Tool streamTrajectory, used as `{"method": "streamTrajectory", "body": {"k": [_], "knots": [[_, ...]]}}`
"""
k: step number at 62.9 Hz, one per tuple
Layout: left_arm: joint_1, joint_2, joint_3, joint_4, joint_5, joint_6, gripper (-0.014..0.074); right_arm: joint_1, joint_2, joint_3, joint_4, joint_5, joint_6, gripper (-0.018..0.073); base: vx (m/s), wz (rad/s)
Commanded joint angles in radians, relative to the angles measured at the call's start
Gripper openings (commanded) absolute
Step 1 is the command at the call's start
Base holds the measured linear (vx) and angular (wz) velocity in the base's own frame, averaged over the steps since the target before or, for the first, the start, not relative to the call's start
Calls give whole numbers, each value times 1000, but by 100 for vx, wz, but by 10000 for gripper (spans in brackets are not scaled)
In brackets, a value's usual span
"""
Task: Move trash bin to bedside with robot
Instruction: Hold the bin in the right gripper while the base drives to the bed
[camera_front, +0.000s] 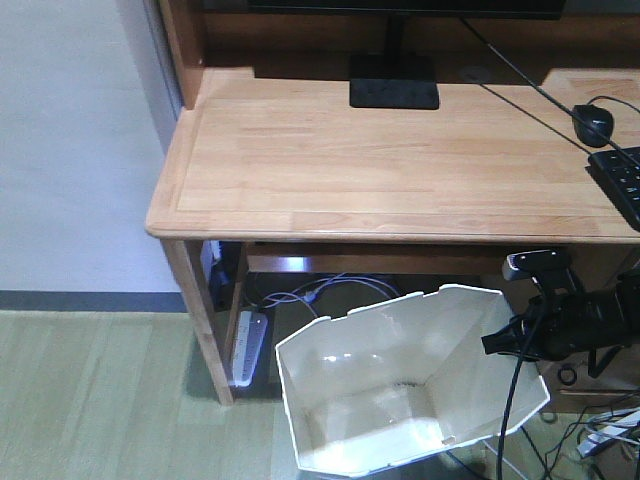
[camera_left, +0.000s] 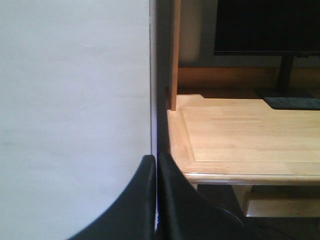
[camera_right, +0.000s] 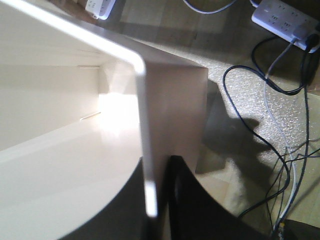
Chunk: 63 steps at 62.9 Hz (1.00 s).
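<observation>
While the light wooden table (camera_front: 400, 170) is filling the upper part of the front view, carrying a monitor stand (camera_front: 393, 93) at 12 o'clock and a keyboard (camera_front: 620, 180) at 3 o'clock, no bed is showing in any view, so the bedside is lying somewhere out of sight. The trash bin (camera_front: 380, 390) is sitting at about 5 o'clock in that view, low over the floor (camera_front: 90, 400) just in front of the table's front edge and tipped so its cream inside is facing the camera; whether its base is touching the floor I cannot tell. The right claw (camera_right: 156, 195) is pinching the bin's thin wall at its 3 o'clock rim, one finger inside and one outside. The left claw (camera_left: 156, 175) is idling with its fingers pressed together on nothing, pointing toward the white wall (camera_left: 75, 100) beside the table. By my judgement the carry is only beginning. Doing it well is calling for a firm but gentle pinch, since thin plastic is likely flexing, a low and level bin while the base is backing away, and a path clearing the table leg (camera_front: 200, 320) and the loose floor cables (camera_right: 270, 100) at 3 o'clock
</observation>
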Motion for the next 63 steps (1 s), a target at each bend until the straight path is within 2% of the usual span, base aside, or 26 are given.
{"method": "streamTrajectory", "body": {"k": [1, 63], "knots": [[-3, -10, 28, -3, -78, -9, -6, -4, -55, -19, 53, 164, 21, -6, -15, 19], [-3, -10, 28, -3, -78, -9, -6, -4, -55, -19, 53, 164, 21, -6, -16, 38]]}}
